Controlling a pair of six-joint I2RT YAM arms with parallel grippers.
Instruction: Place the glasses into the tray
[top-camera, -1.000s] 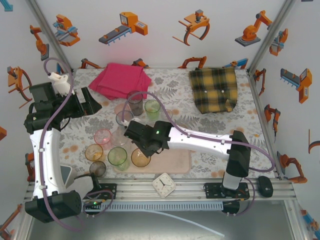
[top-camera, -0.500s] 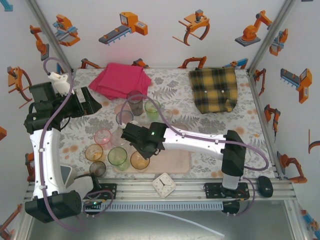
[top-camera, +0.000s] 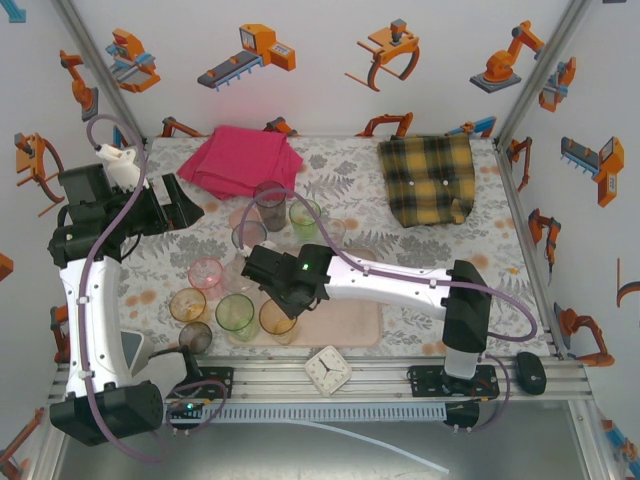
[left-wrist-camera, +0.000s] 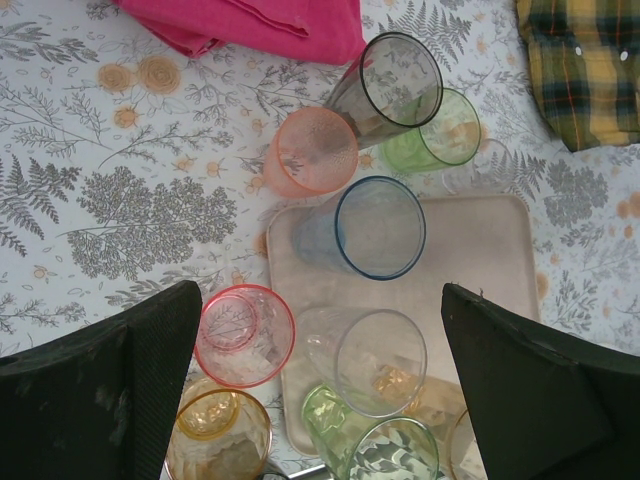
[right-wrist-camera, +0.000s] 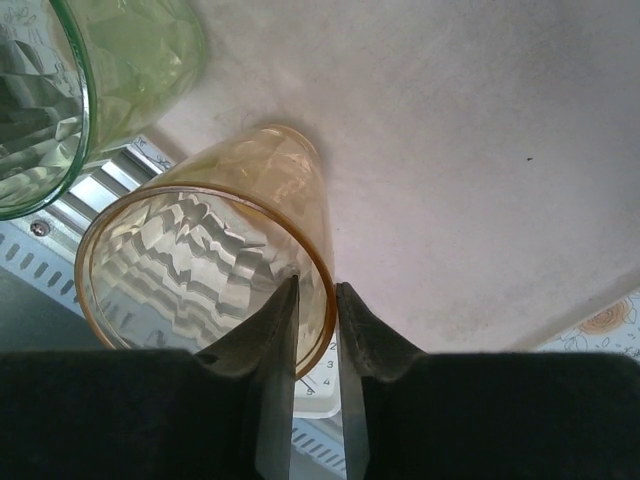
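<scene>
**Q:** Where is the glass being handled?

**A:** An amber tumbler (right-wrist-camera: 200, 270) stands upright on the pale-pink tray (right-wrist-camera: 480, 150), near its front edge and just beside a green tumbler (right-wrist-camera: 60, 90). The right gripper (right-wrist-camera: 318, 285) straddles its rim. One of the fingers (right-wrist-camera: 280, 400) is inside and one outside, with a narrow gap between them. I cannot tell whether they press the wall or stand just free of it.

**Q:** And the other arm?

**A:** The left gripper (left-wrist-camera: 318, 288) hangs above the floral surface (left-wrist-camera: 100, 200), fingers spread wide and holding nothing.

**Q:** How would such a tumbler handle?

**A:** Probably light, rigid and slick. The wall is thin, transparent and rippled, tapering to a narrower base. It looks easy to tip if nudged sideways, and it might crack under a hard squeeze. Pinching the rim seems the sensible hold.

**Q:** What about the others?

**A:** A blue tumbler (left-wrist-camera: 375, 228) and a clear tumbler (left-wrist-camera: 365, 360) appear to stand on the tray. A pink tumbler (left-wrist-camera: 240, 335), a peach tumbler (left-wrist-camera: 310, 150) and a smoky grey tumbler (left-wrist-camera: 390, 85) sit just off it. The tray is smooth and matte, with a low rim and rounded corners.
</scene>
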